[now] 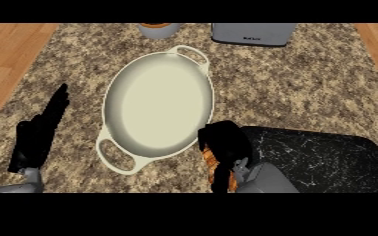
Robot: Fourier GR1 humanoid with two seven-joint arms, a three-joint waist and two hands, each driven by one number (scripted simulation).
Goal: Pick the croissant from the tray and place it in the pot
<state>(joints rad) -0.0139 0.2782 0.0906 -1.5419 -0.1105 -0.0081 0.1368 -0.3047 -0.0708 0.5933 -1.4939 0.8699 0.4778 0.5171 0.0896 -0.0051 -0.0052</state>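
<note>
Since the view looks steeply down, the pot pretty much owns the middle of the frame. It's a cream oval with one loop handle at the upper right and another at the lower left, so it sits slanted on the speckled counter. Its inside is plain cream all over.

The right hand comes in from the bottom edge, a bit right of center, with its fingers curled round the croissant, so yeah, it's holding it. Only orange-brown bits of the croissant peek out, on the hand's left side and below it; the rest is hidden under the black fingers. It's at the left edge of the tray, the black marbled slab filling the lower right, and just beside the pot's lower right rim. So it's outside the pot, in the gap between the two. I can't tell whether it's lifted off the tray or touching it.

The left hand is at the lower left, open with fingers straight, pointing toward the top of the frame. It holds nothing and stays apart from the pot.

Along the top edge there's a grey cup with something orange in it, just above the pot, and a grey boxy appliance to its right. Wood floor shows in the upper left and upper right corners.
</note>
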